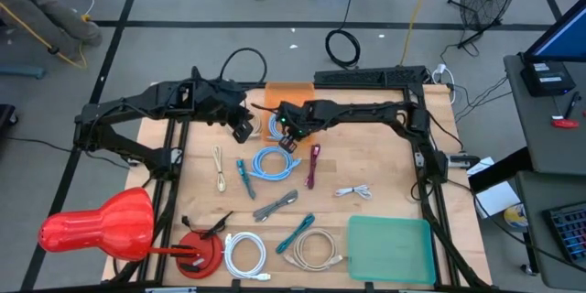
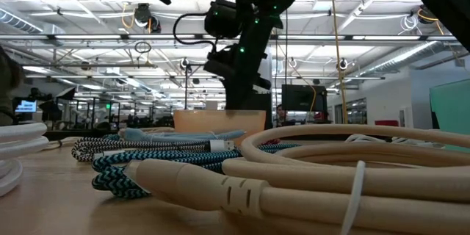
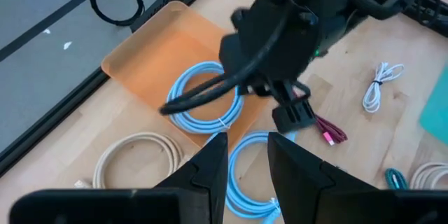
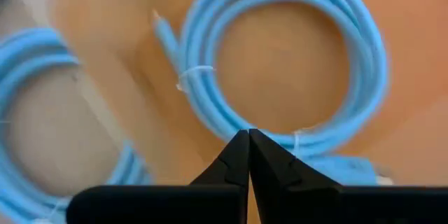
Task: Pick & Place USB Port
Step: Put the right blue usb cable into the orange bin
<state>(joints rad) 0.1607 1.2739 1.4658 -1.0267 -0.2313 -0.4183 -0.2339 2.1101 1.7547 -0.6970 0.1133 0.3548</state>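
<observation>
The right gripper (image 4: 248, 140) was clenched empty above the coiled light-blue USB cable (image 4: 280, 63), which lay inside the shallow orange plastic tray (image 3: 150, 56) at the table's far edge. The left gripper (image 3: 246, 155) hovered nearby, fingers parted and holding nothing.

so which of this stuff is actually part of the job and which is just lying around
In the job:
- orange tray
- light blue cable in the tray
- right gripper, jaws shut, over that cable

Lying about:
- second light blue cable on the table
- beige cable
- white cable
- maroon cable
- green tray
- left gripper, waiting beside the tray
</observation>
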